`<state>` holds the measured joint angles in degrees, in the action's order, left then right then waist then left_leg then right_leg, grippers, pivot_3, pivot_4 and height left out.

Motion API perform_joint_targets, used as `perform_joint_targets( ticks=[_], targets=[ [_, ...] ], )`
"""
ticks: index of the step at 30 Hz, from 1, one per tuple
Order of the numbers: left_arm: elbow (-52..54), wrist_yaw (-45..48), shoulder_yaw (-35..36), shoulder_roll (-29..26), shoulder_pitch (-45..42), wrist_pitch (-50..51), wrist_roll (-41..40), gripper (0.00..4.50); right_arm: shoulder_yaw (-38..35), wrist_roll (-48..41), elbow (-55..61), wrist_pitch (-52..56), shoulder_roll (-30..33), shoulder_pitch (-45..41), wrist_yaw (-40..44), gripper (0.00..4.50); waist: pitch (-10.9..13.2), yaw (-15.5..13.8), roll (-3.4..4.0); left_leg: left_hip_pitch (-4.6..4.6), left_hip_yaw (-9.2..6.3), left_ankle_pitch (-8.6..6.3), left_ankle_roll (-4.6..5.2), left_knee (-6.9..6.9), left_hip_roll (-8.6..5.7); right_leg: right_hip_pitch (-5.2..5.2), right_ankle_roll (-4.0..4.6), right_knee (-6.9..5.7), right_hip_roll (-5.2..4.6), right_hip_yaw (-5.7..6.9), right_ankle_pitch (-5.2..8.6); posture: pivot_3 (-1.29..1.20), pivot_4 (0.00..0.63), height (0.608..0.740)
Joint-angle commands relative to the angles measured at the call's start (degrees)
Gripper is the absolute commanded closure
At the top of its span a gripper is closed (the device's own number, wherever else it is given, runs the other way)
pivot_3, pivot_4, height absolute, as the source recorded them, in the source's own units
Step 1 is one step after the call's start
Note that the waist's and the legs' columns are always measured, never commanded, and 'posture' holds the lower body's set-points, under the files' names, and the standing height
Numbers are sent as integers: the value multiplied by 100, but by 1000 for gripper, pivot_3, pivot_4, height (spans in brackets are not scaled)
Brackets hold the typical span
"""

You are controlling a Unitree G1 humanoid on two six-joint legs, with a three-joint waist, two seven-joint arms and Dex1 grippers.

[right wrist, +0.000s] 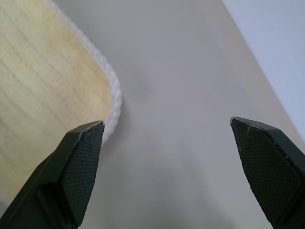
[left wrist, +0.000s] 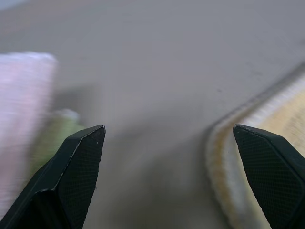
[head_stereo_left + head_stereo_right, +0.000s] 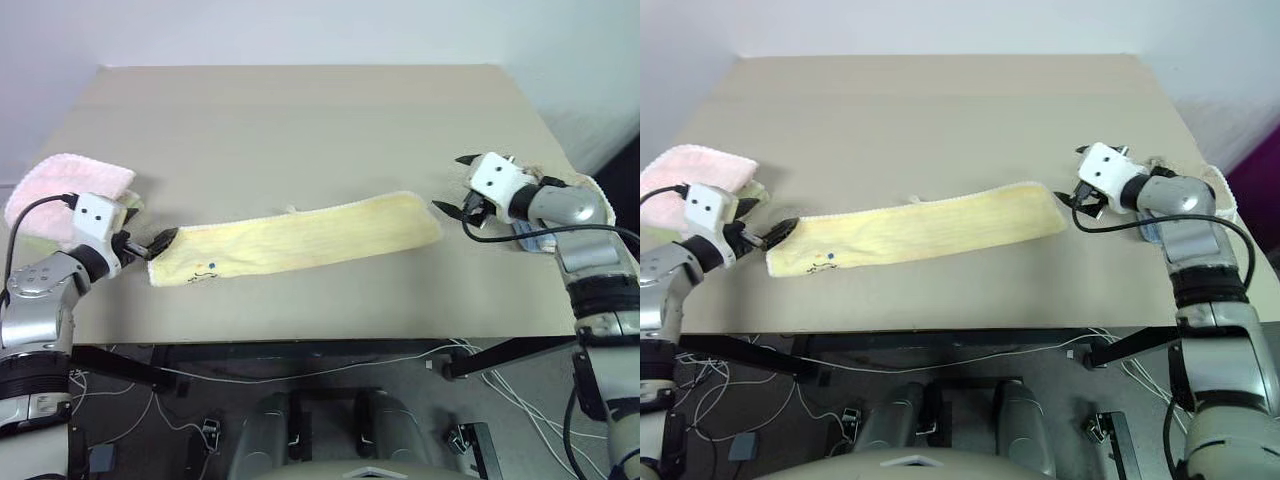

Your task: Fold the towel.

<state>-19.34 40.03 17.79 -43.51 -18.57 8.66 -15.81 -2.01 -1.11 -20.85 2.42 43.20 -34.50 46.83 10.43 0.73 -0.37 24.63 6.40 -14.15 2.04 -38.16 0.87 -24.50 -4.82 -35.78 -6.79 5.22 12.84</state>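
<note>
Even, diffuse light, bright, no glare on the surface [image 3: 300,130]. Soft short shadows under the towel [image 3: 300,238] toward 6 o'clock. Left wrist view heavily motion-blurred, pink towel [image 2: 21,119] smeared. Right wrist view sharper, towel stitching readable. Head views slightly soft.

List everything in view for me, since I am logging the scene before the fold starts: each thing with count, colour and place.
towel: one, pale yellow with whitish edging, lying flat and stretched across the middle of the table, small dark marks near its left end.
pink towel: one, fluffy pink, at the table's left edge, behind the left arm.
beige cloth: one, at the table's right edge, mostly hidden by the right arm.
table: one, tan top.
cables: several, white and black, on the floor under the table's front edge.
left pincer: one, black fingers, open, at the towel's left end.
right pincer: one, black fingers, open, just off the towel's right end.
</note>
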Motion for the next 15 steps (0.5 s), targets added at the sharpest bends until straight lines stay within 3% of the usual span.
perform_joint_targets(
  ticks=[1,7,15],
  targets=[
    [544,76,285,40,56,-179,-289,0,-756,-1131,1466,1860,-249,564,-227,20,0,3,0,0,0,0,0,-1,1,0,0,-1,-1,0,0,0,150,740],
    [1045,484,135,186,168,-339,-472,0,-2123,-3074,3233,5307,-1423,1429,-1626,20,-2,-1,0,-2,-11,-21,1,1,2,-2,3,-2,-10,-7,-1,0,150,740],
    [1659,1440,-437,335,320,-203,-784,0,-3453,-4377,3720,7257,-2929,1337,-3341,20,-4,7,3,0,-10,-33,14,6,1,-7,6,0,-12,-10,-1,0,150,740]
  ],
)
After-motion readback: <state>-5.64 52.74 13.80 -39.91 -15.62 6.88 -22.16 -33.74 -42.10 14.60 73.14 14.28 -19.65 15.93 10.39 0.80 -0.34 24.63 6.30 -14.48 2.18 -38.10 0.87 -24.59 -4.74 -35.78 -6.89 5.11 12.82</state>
